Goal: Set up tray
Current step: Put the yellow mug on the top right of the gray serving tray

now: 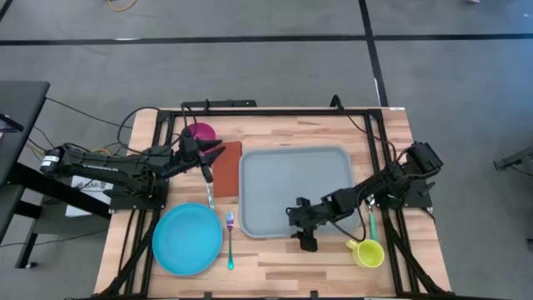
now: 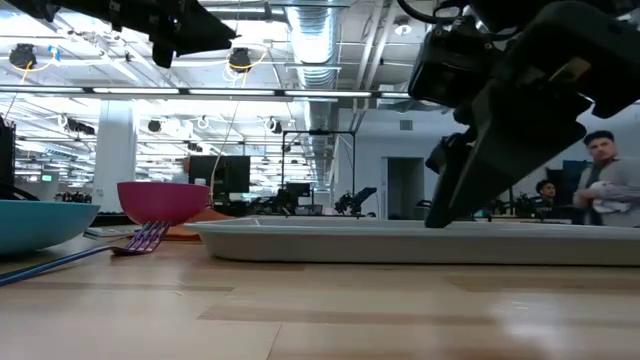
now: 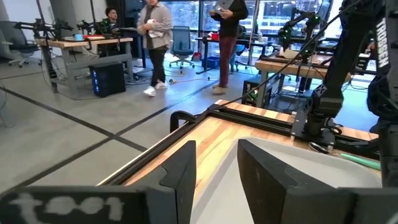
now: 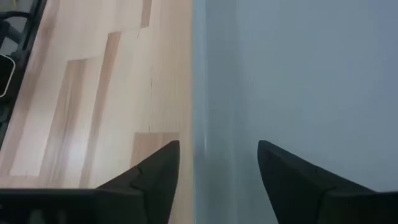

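Observation:
The pale grey-blue tray [image 1: 291, 187] lies flat on the middle of the wooden table and shows side-on in the low view [image 2: 400, 240]. My right gripper [image 1: 306, 240] is at the tray's near edge, open. In the right wrist view its fingers [image 4: 217, 146] stand on either side of the near rim [image 4: 214, 93], one over the tray floor [image 4: 311, 74] and one over bare wood. My left gripper [image 1: 208, 162] is open [image 3: 217, 155] and raised above the table [image 2: 185, 35], over the orange-brown napkin by the tray's left side. My right gripper comes at the tray's near rim [image 4: 214, 118] from above, pointing down, with one finger inside the rim and one outside. I cannot tell whether either finger touches the rim. The tray rests flat on the table.
A pink bowl [image 1: 201, 132] and the orange-brown napkin [image 1: 226, 165] lie left of the tray. A round blue plate [image 1: 185, 239], a fork [image 1: 230, 240] and a knife [image 1: 210, 197] lie near left. A yellow-green cup [image 1: 366, 252] and green spoon [image 1: 371, 223] lie near right. People stand in the room beyond.

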